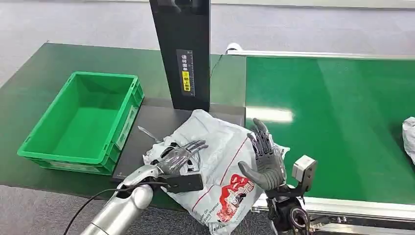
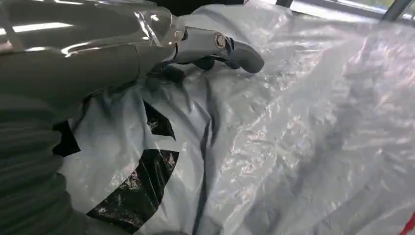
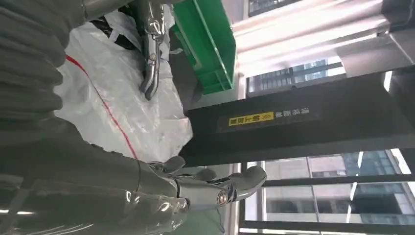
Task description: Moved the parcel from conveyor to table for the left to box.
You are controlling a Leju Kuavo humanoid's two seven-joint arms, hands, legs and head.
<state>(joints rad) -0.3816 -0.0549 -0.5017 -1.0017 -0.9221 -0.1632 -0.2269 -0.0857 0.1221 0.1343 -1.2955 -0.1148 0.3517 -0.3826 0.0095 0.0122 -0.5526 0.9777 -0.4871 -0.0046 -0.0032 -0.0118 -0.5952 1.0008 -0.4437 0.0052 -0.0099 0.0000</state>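
I'm seeing the parcel (image 1: 215, 161) lying on the dark table (image 1: 147, 132) between my hands, its long axis running from far-left to near-right and its near end overhanging the edge. My left hand (image 1: 182, 155) is resting flat on it, fingers spread, gripping nothing; my right hand (image 1: 264, 159) is standing released just beside its right edge. It's a crinkled white poly bag with red print; the green box (image 1: 83, 122) is waiting left.

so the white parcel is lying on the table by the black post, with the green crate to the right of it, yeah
Not quite: the green crate sits to the left of the white parcel, as the head view shows. The parcel does lie on the table by the black post.
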